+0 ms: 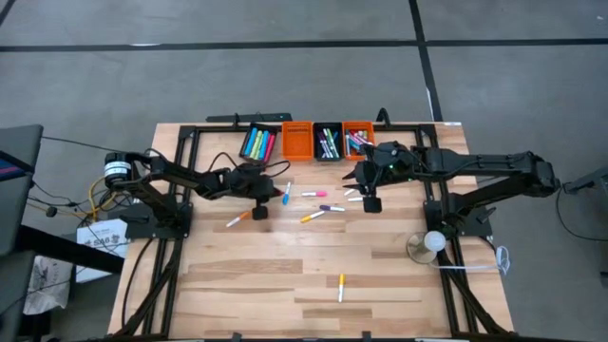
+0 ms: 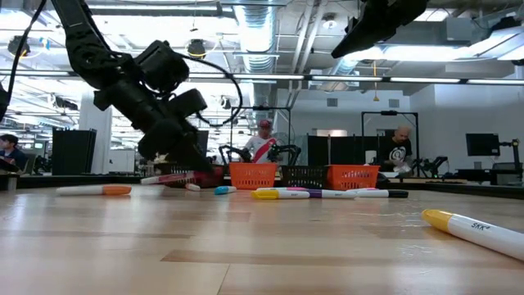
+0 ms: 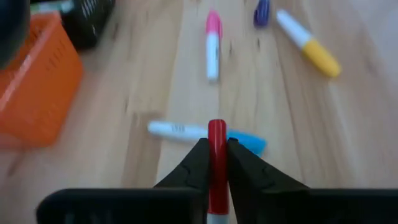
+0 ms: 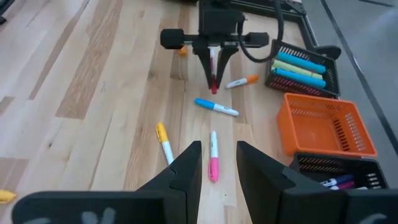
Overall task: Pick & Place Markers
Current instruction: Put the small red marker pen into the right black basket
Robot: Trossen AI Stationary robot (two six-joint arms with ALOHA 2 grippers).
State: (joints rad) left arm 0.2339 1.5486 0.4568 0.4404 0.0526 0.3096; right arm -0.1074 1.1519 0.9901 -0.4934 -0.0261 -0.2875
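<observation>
Several markers lie flat on the wooden table (image 1: 285, 266): blue (image 1: 286, 195), pink (image 1: 313, 194), purple (image 1: 332, 207), yellow (image 1: 313, 217), orange (image 1: 237, 218), and one yellow (image 1: 341, 285) alone near the front. My left gripper (image 3: 216, 146) is left of the blue marker, low over the table, shut on a red marker (image 3: 216, 134). My right gripper (image 4: 217, 152) hangs raised at the far right of the loose markers, open, with nothing between its fingers. My left gripper pinches the red marker between its two fingers (image 3: 199, 163), which lie along its length. The marker's red end (image 3: 216, 127) sticks out past the fingertips. The fingers slant down from the table's left. In the low view the marker (image 2: 168, 178) sits almost level, just above the table.
Four small bins stand in a row at the far edge: a black one (image 1: 258, 142) with markers, an orange one (image 1: 297, 140), another black one (image 1: 329, 141) and another orange one (image 1: 358, 138), both with markers. A round white object (image 1: 432, 242) stands at the right. People sit in the room beyond.
</observation>
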